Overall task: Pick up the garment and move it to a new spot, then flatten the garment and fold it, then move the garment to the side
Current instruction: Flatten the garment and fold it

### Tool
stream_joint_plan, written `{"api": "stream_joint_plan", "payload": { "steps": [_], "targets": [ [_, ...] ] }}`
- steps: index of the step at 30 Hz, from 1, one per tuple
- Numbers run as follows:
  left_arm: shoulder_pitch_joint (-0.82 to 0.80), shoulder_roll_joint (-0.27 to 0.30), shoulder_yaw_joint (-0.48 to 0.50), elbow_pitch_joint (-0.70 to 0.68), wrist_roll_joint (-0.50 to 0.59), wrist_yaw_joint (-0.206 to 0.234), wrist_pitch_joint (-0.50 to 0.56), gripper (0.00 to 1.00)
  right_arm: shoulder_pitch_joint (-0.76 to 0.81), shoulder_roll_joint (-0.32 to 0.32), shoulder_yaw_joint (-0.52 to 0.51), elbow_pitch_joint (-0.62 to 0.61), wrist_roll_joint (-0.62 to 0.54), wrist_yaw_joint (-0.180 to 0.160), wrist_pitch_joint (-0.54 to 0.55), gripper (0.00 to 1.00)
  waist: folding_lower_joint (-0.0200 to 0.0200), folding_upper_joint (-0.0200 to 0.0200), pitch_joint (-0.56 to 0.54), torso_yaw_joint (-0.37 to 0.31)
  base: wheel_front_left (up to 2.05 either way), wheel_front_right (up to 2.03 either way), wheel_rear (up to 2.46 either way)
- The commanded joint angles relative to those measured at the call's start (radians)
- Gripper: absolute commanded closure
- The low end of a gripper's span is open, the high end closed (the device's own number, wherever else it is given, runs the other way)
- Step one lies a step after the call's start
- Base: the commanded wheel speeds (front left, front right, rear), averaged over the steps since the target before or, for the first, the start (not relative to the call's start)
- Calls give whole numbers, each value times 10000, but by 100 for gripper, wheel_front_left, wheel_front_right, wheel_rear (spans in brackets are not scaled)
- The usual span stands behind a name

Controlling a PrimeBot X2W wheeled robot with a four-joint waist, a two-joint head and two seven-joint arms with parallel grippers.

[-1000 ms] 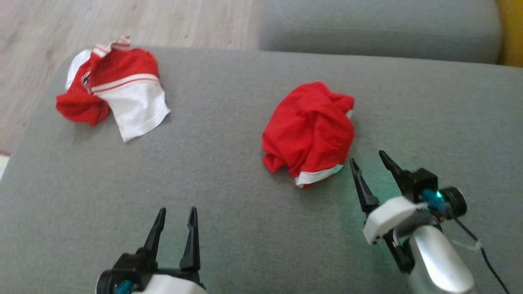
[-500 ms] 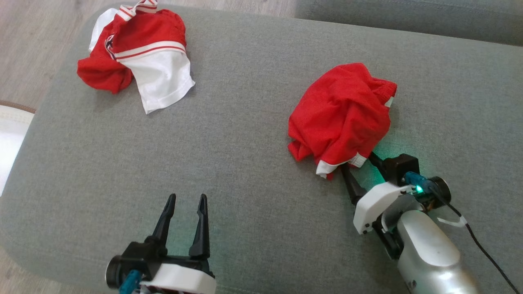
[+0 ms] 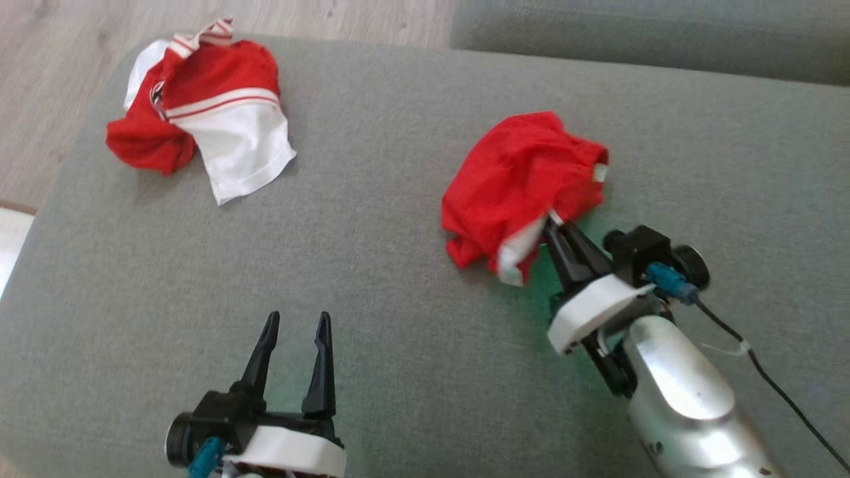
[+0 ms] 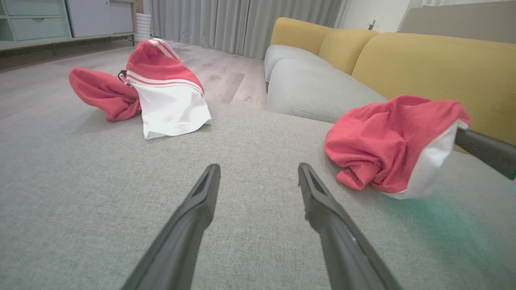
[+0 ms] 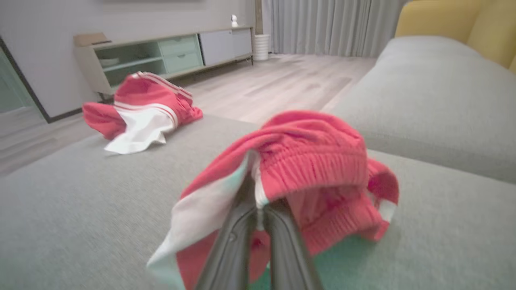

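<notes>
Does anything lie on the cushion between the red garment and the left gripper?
Nothing visible does. The right gripper is shut on the red garment, and the cushion from there to the left gripper is bare. The striped garment lies aside.

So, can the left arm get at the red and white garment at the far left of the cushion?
Probably yes. The left tool is open and holds nothing, and only bare gray cushion lies between it and the red and white garment. Reach itself is uncertain.

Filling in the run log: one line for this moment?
stage: grasp | right gripper: shut on red shorts edge | left gripper: open, idle | surface: grey cushion
</notes>
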Motion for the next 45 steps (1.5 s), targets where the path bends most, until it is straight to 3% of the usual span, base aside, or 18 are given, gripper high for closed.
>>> {"api": "stream_joint_plan", "payload": {
  "steps": [1,7,12,19,30,31,32,33,34,45],
  "targets": [
    [-245,-31,368,-221,116,-22,-97,0,-280,72,274,-455,87,-7,-63,100,0,0,-154,-123,0,0,0],
    [-106,-19,393,-123,126,-70,-97,0,-321,72,686,-2124,627,-7,620,100,0,0,-610,-336,0,0,0],
    [-47,6,398,-111,114,-92,-97,0,-49,72,-338,-2719,383,-7,1550,100,0,0,-779,-451,0,0,0],
    [-157,-6,422,-279,152,-116,-97,0,563,-198,-2676,-2311,-931,-7,2271,100,0,0,-399,-606,0,0,0],
    [-441,-190,431,-272,302,-250,-97,0,637,-941,-4835,-1302,-1848,-7,2061,100,0,0,267,-667,0,0,0],
    [-458,-208,442,-263,314,-263,-97,0,645,-937,-4947,-1235,-1926,-7,2007,95,0,0,305,-675,0,0,0],
    [-472,-226,456,-251,326,-276,-97,0,648,-909,-5055,-1176,-1984,-7,1938,76,0,0,328,-684,0,0,0],
    [-482,-241,471,-235,338,-289,-97,0,656,-877,-5136,-1121,-2044,-7,1872,47,0,0,344,-695,0,0,0],
    [-491,-257,486,-219,349,-301,-97,0,660,-844,-5213,-1088,-2101,-7,1777,0,0,0,355,-707,0,0,0],
    [-403,-364,652,-77,452,-443,-97,0,1117,-385,-5552,-1177,-2469,-7,957,0,0,0,-178,-887,0,0,0]
  ]
}}
